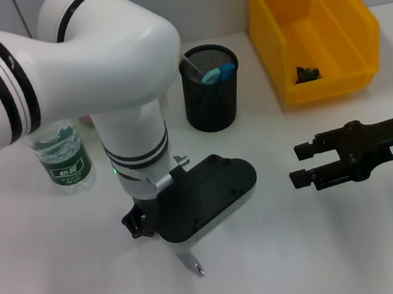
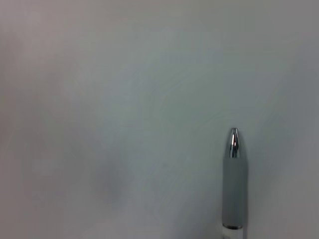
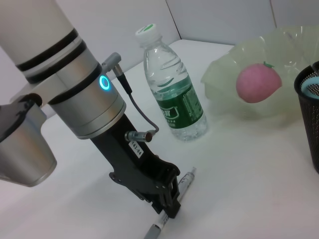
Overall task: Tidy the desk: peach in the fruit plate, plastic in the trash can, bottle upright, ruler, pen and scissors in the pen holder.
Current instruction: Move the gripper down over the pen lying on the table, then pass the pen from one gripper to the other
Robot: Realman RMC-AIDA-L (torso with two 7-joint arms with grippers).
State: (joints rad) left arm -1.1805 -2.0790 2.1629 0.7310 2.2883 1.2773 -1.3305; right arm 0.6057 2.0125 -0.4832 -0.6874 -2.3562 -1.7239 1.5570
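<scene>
L gripper (image 3: 167,201): down on desk, fingers clamped round slim grey silver-tipped pen (image 3: 172,209)
R gripper (image 1: 299,164): 3 o'clock, fingers apart, holding nothing
Clear green-label plastic bottle (image 1: 61,157): upright, 9 o'clock

The counter (image 1: 55,276) was plain white. The pen holder (image 1: 210,88) was black mesh, with light blue handles inside. The bin (image 1: 311,31) in the upper right was bright yellow. The bottle (image 3: 172,87) was clear with a green label and white cap. The peach (image 3: 257,82) was pink, in a pale green plate (image 3: 224,74). The pen (image 2: 234,179) was grey with a silver tip.
</scene>
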